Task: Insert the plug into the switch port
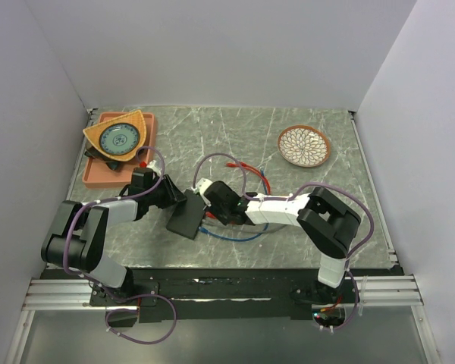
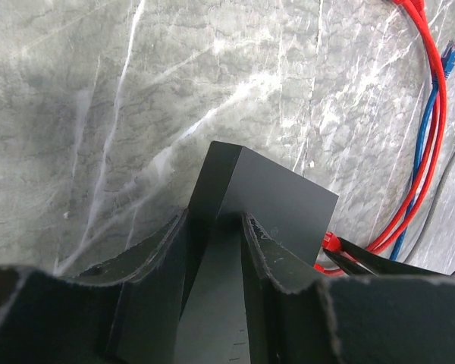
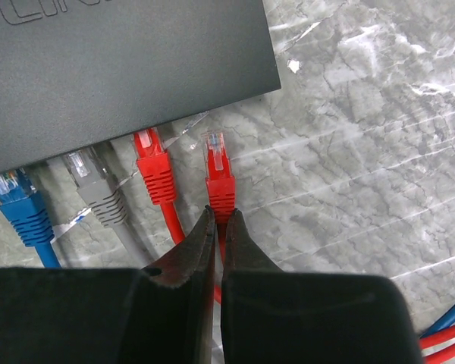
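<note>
On the marble table (image 1: 235, 129), the left gripper (image 2: 216, 224) clamps the switch (image 2: 273, 197); the right gripper (image 3: 218, 216) pinches the red plug (image 3: 216, 163), just outside its edge.

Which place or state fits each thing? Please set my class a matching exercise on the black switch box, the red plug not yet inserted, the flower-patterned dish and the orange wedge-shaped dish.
Things:
1. switch box
2. uninserted red plug
3. flower-patterned dish
4. orange wedge dish

Places or states:
A. at the salmon tray, far left
B. pinched by the right gripper
C. clamped by the left gripper
D. alone at the far right

Pairs: 1-C, 2-B, 3-D, 4-A.
</note>
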Tool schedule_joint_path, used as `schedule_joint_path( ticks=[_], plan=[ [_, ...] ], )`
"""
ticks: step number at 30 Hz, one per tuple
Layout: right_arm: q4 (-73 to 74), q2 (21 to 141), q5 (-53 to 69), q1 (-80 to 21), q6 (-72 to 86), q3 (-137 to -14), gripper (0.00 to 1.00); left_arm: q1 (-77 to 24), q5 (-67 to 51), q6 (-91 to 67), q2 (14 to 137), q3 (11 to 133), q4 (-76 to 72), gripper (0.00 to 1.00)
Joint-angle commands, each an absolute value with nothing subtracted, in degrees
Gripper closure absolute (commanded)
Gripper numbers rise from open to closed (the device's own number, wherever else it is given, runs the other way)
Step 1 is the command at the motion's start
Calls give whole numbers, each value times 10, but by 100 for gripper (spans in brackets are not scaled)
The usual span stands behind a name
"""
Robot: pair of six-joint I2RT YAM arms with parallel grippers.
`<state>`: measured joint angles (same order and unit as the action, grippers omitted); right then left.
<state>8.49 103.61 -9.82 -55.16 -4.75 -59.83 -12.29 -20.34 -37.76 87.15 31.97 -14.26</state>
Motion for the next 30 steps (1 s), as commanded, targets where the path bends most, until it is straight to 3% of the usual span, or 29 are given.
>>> schedule_joint_path(
  ticks=[1, 30],
  plan=[
    [56, 1023, -111, -556, -36, -613, 100, -126, -212, -379, 885, 310, -148, 63],
    [40, 1051, -95, -561, -44, -643, 100, -127, -231, -381, 888, 305, -158, 65]
  ],
)
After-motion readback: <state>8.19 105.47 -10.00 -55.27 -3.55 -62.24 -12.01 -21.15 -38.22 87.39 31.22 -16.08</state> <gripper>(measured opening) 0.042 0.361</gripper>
